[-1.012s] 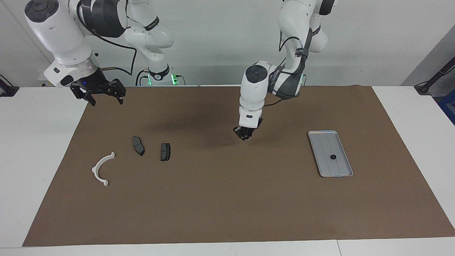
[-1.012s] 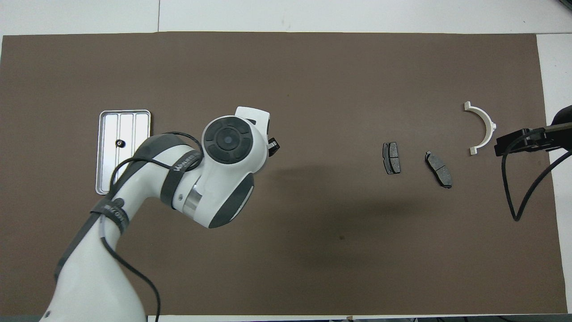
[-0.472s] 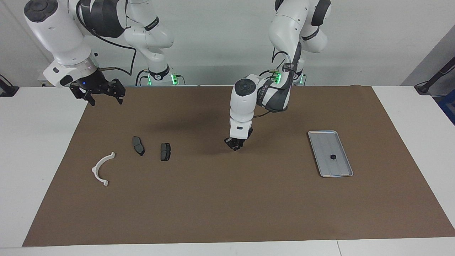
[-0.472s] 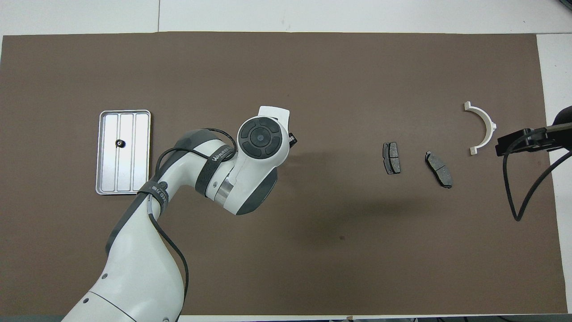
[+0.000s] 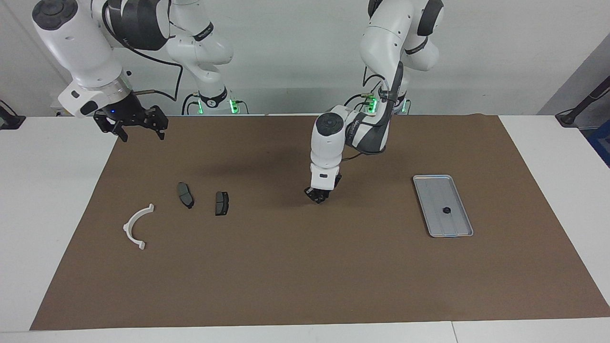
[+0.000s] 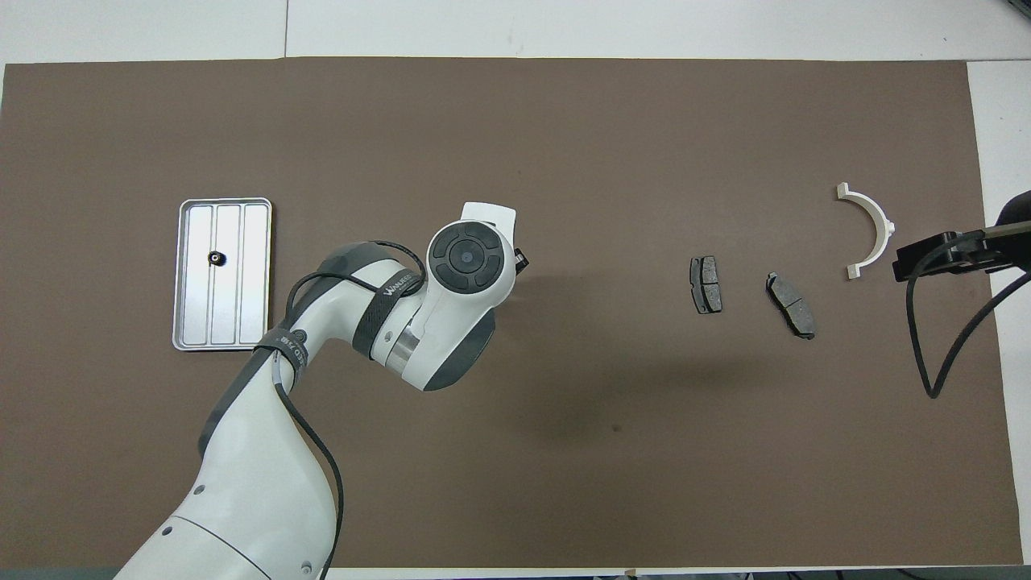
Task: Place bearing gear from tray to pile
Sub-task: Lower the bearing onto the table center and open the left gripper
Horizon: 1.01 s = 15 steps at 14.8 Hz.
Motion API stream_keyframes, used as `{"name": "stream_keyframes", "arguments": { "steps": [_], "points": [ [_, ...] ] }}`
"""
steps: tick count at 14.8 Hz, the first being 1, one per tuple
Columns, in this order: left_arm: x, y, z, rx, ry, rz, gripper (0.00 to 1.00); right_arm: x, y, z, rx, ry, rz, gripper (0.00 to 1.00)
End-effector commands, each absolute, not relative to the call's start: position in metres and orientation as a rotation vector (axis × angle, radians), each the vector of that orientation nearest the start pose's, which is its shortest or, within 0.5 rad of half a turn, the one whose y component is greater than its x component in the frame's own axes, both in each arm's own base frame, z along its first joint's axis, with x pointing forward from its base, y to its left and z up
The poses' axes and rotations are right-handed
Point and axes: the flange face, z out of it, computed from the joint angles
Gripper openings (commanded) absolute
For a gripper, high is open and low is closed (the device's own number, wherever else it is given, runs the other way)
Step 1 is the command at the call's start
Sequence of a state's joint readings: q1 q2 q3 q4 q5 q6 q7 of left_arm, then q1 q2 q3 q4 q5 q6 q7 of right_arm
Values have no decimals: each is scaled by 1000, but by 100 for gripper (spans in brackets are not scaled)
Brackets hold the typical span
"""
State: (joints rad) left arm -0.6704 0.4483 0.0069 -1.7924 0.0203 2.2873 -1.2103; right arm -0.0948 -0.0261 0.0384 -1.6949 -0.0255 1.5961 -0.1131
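The silver tray (image 5: pixel 431 177) lies on the brown mat toward the left arm's end, also in the overhead view (image 6: pixel 225 202). A small black bearing gear (image 5: pixel 446 210) sits in it (image 6: pixel 215 258). The pile lies toward the right arm's end: a white semicircular bracket (image 5: pixel 136 224) (image 6: pixel 874 225) and two dark pads (image 5: pixel 186 195) (image 5: pixel 221 203). My left gripper (image 5: pixel 318 196) hangs just above the mat's middle, between tray and pile; the wrist hides most of it in the overhead view (image 6: pixel 519 259). My right gripper (image 5: pixel 138 131) is open and empty, raised over the mat's edge by the pile.
The brown mat (image 5: pixel 305 267) covers most of the white table (image 5: pixel 43 200). The right arm's black cable (image 6: pixel 934 346) hangs over the mat's edge near the bracket.
My left gripper has moved from nearer the tray toward the pile and has come down close to the mat. The right arm, gear and pile have not moved.
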Motion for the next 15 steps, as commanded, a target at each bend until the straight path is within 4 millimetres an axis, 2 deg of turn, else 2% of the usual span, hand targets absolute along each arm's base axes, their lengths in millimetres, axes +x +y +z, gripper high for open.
{"name": "stream_keyframes", "arguments": {
  "steps": [1,11,15],
  "points": [
    [514,-397,301,-3064,-835,-107,0,540,-37,582,-3152,-123,83,100],
    [517,-396,301,-3077,-853,-127,2,541,-37,583,-3152,-128,78,100],
    [514,-392,293,-3088,-869,-143,5,541,-38,583,-3151,-137,76,100]
  ]
}}
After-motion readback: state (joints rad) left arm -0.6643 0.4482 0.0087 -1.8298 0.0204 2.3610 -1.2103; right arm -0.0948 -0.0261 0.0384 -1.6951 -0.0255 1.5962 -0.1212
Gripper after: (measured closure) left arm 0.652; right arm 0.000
